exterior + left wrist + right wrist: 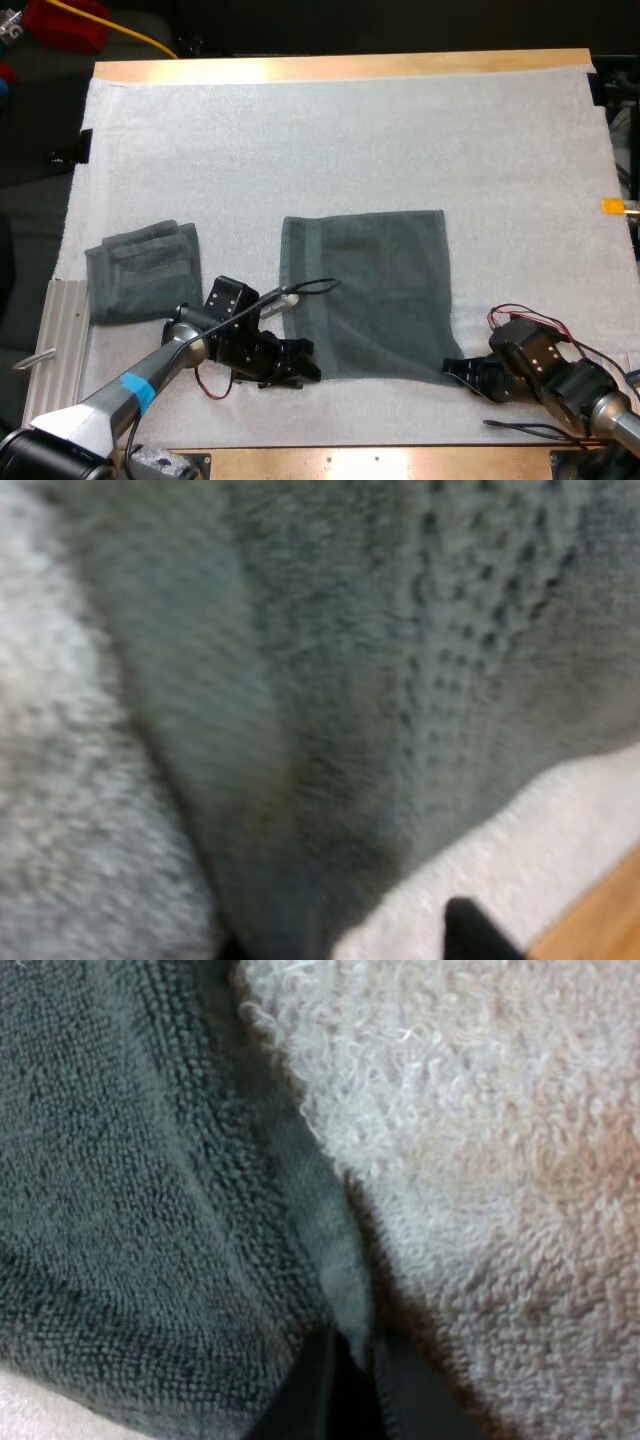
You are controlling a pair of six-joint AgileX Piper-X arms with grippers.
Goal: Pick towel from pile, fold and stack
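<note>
Right wrist view: right gripper (352,1370) jaws pinch flat dark grey-green towel (370,290) hem; left gripper (298,368) jaws indeterminate; shallow bite may slip.

both arms low, grippers aimed inward

left arm (150,375) comes up from the near left corner, wrist bent, left gripper (300,362) low and pointing right, fingers (470,935) standing apart. right arm (590,400) comes in at the near right, stretched low, right gripper (458,368) pointing left, fingers (300,1400) pinched together on the corner edge of the towel (370,290).
</note>
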